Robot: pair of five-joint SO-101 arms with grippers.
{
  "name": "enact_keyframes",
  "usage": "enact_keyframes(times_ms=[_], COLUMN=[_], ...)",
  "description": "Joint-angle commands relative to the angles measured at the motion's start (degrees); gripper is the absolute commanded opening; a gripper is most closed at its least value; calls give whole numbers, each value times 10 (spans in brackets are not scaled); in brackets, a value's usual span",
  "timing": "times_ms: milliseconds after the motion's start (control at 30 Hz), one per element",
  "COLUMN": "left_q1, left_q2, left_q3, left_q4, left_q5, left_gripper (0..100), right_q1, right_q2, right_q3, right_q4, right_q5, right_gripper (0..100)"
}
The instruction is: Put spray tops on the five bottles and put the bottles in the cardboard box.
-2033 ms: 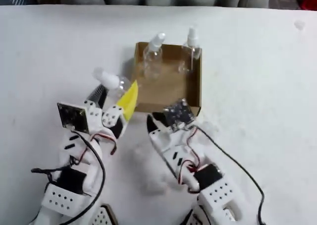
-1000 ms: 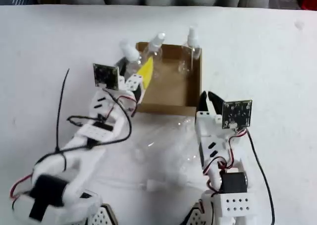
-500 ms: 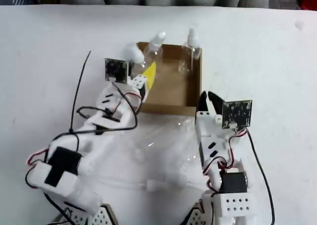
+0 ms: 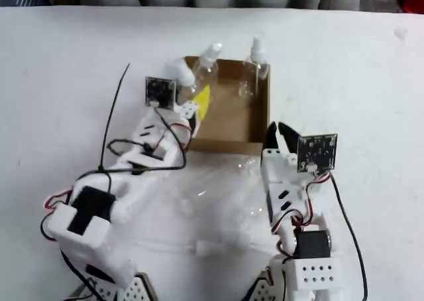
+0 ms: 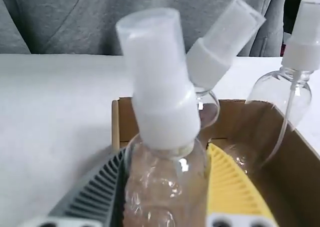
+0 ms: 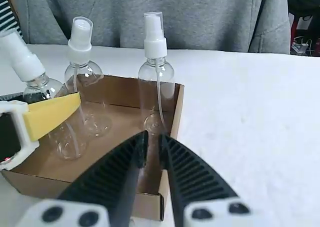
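CARDBOARD BOX (image 4: 225,144). Sits mid-surface (image 4: 79,42), open side up. Holds the 11 o'clock bottle (image 4: 204,72) and the 1 o'clock bottle (image 4: 254,72), both capped and upright against the far wall. Probably set deep to leave the near half free for the rest.

LEFT PINCER (image 5: 165,157). Clamped round the body of a third bottle (image 5: 165,192), grey jaw one side, yellow the other. Carries it with its spray top (image 5: 157,82) fitted and leaning a little. Grips high on the body, likely so the jaws clear the box wall. Placed at the box's 10 o'clock corner, just beside the 11 o'clock bottle; seemingly not yet set down.

RIGHT PINCER (image 6: 153,137). All but closed, nothing between the jaws. Parked just outside the box's 5 o'clock corner, presumably to keep out of the other arm's way.

LOOSE SPRAY TOP (image 4: 204,248). Lies flat on the surface at 6 o'clock from the box. Flanked by faint clear shapes, possibly the remaining bottles; cannot confirm.
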Motion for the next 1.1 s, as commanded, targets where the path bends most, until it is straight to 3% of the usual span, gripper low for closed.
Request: enact_keyframes(times_ms=[0, 567, 767, 1067], left_q1=[7, 7, 7, 7], left_q2=[-2, -1, -1, -1], left_q3=[-30, -30, -11, -8], left_q4=[-22, -21, -18, -19], left_q5=[-8, -8, -8, -8], left_gripper=[24, 28, 186, 200], right_q1=[6, 6, 6, 6], right_q2=[-7, -7, -7, -7], right_q3=[-4, -4, -3, -3], right_q4=[-13, -12, -12, -12], right_q5=[7, 7, 7, 7], right_gripper=[15, 15, 15, 15])
